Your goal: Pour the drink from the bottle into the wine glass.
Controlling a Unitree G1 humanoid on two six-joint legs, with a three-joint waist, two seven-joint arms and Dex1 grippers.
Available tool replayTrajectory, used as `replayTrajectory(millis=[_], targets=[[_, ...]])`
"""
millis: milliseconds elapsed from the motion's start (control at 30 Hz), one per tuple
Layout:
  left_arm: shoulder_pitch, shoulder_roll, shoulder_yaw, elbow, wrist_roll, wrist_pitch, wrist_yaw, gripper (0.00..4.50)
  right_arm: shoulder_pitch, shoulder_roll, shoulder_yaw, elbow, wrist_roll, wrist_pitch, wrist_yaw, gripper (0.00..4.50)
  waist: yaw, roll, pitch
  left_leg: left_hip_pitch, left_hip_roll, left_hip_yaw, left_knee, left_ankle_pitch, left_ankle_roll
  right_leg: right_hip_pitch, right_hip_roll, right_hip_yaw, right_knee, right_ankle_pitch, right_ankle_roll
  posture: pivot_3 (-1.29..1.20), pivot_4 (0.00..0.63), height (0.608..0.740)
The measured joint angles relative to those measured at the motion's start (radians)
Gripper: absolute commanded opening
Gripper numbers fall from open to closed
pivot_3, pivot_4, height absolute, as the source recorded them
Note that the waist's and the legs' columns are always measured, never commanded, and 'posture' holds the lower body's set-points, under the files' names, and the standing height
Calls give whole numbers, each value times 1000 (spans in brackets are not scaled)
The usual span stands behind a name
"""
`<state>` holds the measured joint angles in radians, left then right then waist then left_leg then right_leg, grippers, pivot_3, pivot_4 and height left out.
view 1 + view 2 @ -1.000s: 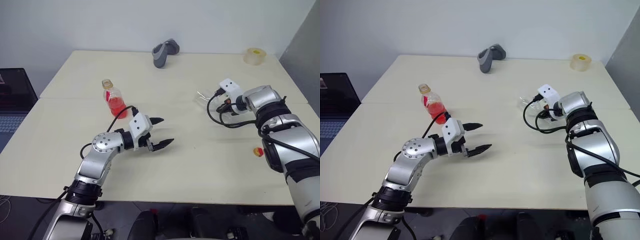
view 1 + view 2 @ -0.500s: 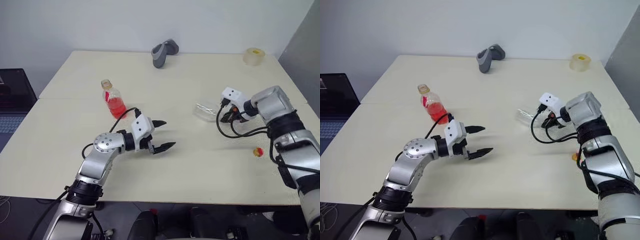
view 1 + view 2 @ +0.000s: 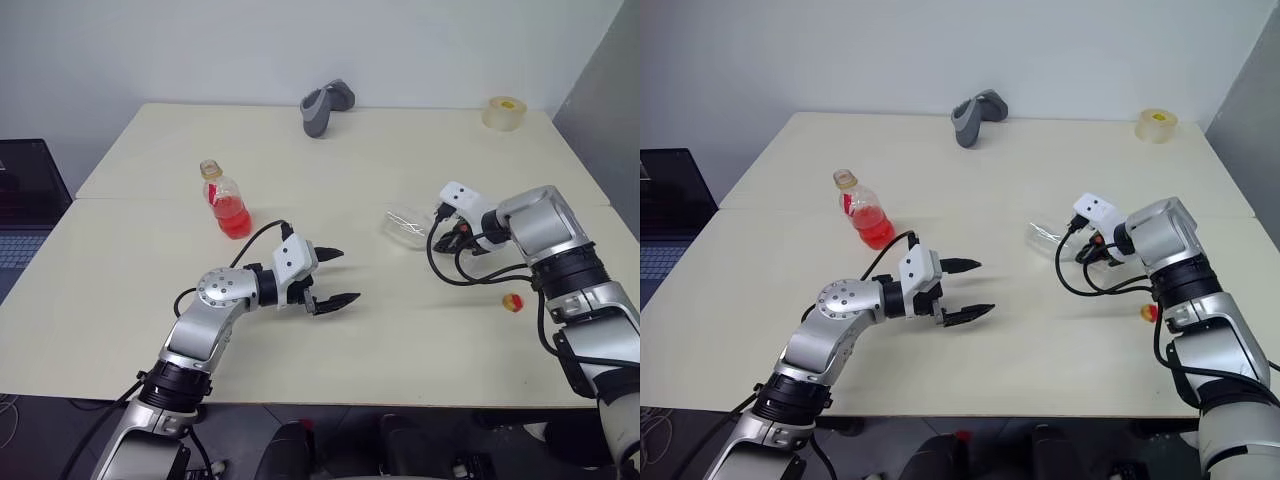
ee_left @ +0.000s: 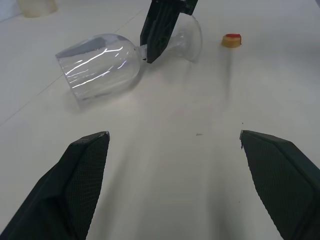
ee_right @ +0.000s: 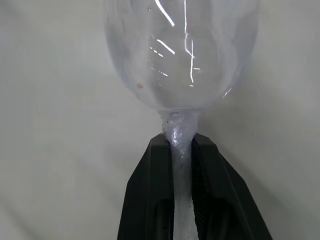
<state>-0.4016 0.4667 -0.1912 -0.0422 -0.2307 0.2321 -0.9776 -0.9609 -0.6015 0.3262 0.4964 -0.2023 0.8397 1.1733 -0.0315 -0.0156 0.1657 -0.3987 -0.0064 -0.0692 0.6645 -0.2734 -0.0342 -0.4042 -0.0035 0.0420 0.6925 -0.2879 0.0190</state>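
While the right gripper [image 5: 181, 150] is pinching the wine glass [image 4: 100, 62] stem, it needs tipping upright gently; left gripper [image 3: 335, 276] is gaping empty.

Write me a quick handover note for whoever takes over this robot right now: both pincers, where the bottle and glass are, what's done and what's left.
Left pincer: open, empty, hovering over the table, not at the bottle.
Right pincer: fingers on either side of the wine glass stem; firm hold cannot be told.
Wine glass: lying on its side, empty.
Bottle: upright, cap off, red drink inside.
Cap: on the table near the right arm.
Done: bottle opened.
Left: stand the glass upright, pick up the bottle, pour.
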Motion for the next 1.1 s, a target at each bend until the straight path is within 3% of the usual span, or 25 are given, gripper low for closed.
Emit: replayTrajectory(millis=[133, 1100], targets=[[1, 0, 0, 0, 0, 0, -8, 4500, 16, -5, 34, -1, 5, -7, 17, 2757, 0, 0, 0, -1, 0, 0, 0, 0, 0, 0, 0, 0, -1, 0, 0, 0, 150, 740], [-10, -33, -39, 22, 41, -23, 2, 4500, -11, -89, 167, -55, -37, -91, 53, 2757, 1, 1, 0, -1, 0, 0, 0, 0, 0, -1, 0, 0, -1, 0, 0, 0, 150, 740]])
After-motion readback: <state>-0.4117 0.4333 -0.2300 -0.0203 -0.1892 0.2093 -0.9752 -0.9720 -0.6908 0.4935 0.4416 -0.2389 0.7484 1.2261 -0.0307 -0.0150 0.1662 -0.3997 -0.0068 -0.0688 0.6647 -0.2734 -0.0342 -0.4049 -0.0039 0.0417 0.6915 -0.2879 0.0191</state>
